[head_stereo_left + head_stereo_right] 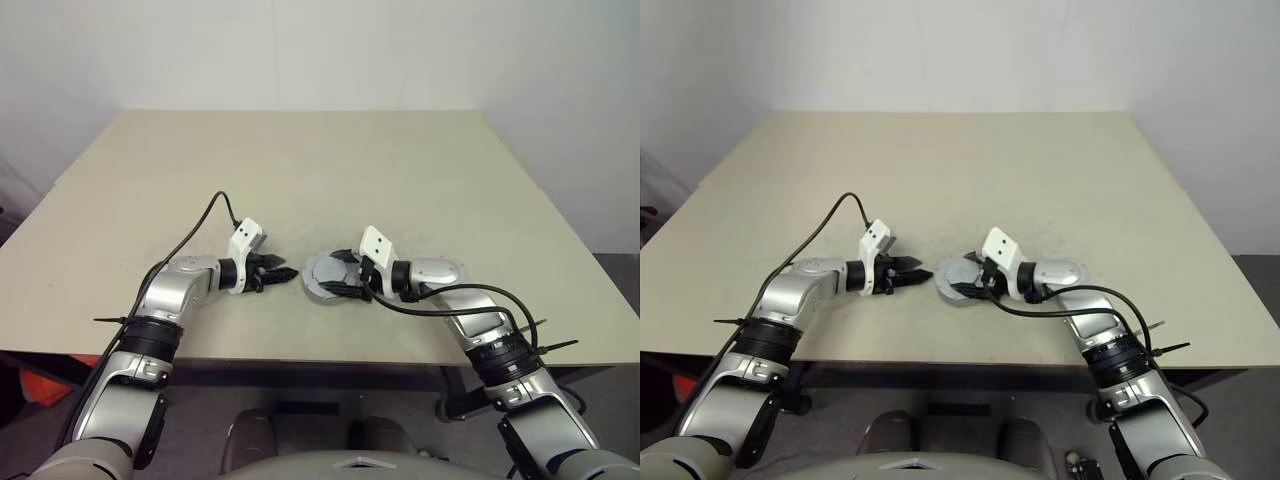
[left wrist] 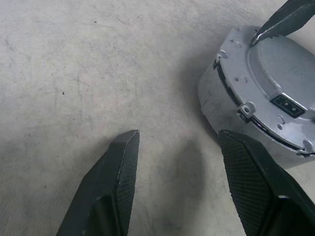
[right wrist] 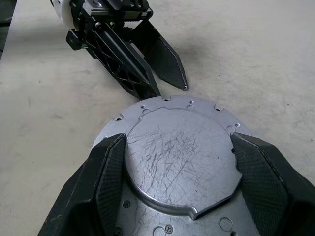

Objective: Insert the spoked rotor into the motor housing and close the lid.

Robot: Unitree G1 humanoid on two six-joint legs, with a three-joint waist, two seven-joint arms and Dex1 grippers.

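A round silver-grey unit lies near the table's front edge. Its top is the light-grey lid, with a notched rim and a scratched raised face. The lid sits flat on the motor housing, with a dark seam between them. The spoked rotor is hidden. My right gripper reaches over the unit from the right. Its fingers press against both sides of the raised face. My left gripper hovers just left of the unit, open and holding nothing. It points at the unit without touching it.
The beige table stretches bare behind and to both sides of the unit. Its front edge runs close below the grippers. A white wall stands behind the far edge.
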